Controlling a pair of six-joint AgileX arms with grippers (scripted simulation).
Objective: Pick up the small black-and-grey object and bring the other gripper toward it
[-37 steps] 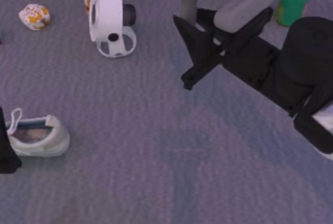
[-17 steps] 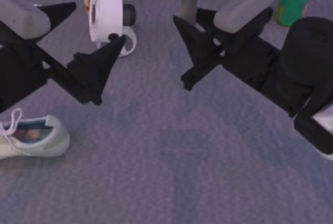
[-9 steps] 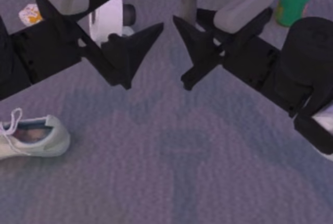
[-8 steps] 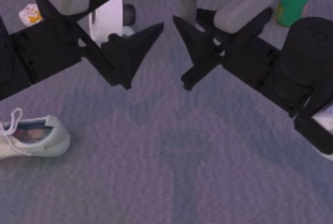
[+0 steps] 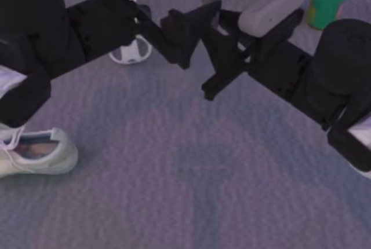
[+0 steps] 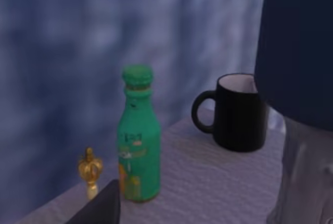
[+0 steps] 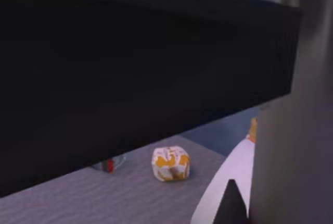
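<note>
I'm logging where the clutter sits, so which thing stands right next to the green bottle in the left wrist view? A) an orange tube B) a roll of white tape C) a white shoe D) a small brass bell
D: in the left wrist view the small brass bell stands just beside the green bottle, with a black mug farther off on the table.

a rendered test scene, not a real room: a counter (image 5: 191, 191) with a flat purple-grey woven surface against a blurred blue backdrop. unrelated household props sit scattered on it: a white shoe (image 5: 35, 155), a green bottle (image 6: 138, 138), a black mug (image 6: 237, 112), a small brass bell (image 6: 90, 171).
</note>
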